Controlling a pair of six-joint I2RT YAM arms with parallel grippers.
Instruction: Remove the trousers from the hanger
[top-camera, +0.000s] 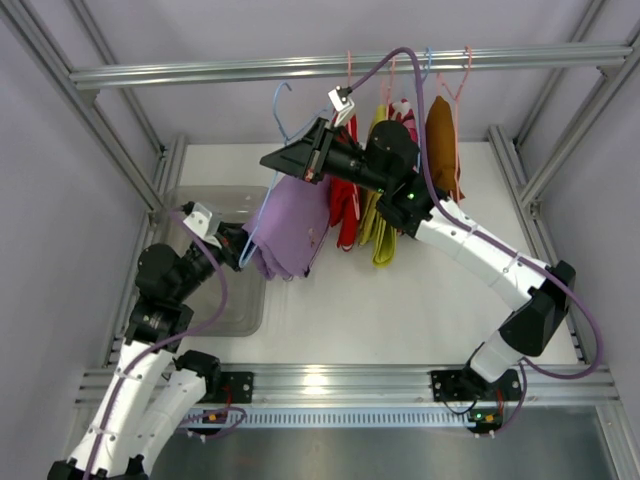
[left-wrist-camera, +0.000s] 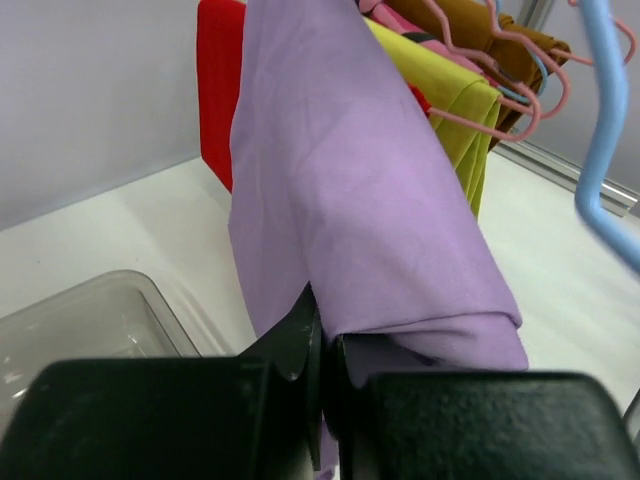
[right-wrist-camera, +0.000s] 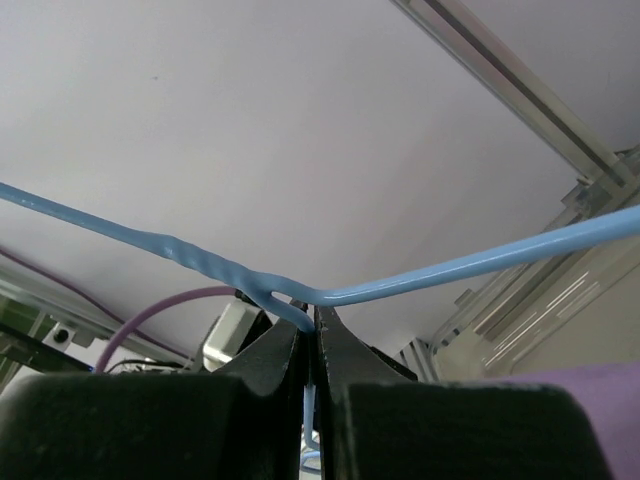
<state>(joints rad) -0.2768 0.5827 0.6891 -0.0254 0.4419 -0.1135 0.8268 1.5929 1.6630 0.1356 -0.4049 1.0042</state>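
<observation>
The lilac trousers (top-camera: 290, 228) hang folded over a blue hanger (top-camera: 281, 104) held off the rail. My left gripper (top-camera: 240, 248) is shut on the trousers' lower left edge; in the left wrist view its jaws (left-wrist-camera: 330, 345) pinch the lilac cloth (left-wrist-camera: 360, 200). My right gripper (top-camera: 312, 152) is shut on the blue hanger's neck (right-wrist-camera: 290, 300), just below the twist. Red trousers (top-camera: 345, 205) and yellow-green trousers (top-camera: 378, 225) hang on pink hangers on the rail (top-camera: 340, 66); they also show in the left wrist view, red (left-wrist-camera: 218, 80) and yellow-green (left-wrist-camera: 450, 90).
A brown garment (top-camera: 441, 140) hangs at the right of the rail. A clear plastic bin (top-camera: 240, 300) stands on the white table at the left, under my left arm; it shows in the left wrist view (left-wrist-camera: 90, 320). Aluminium frame posts border the table.
</observation>
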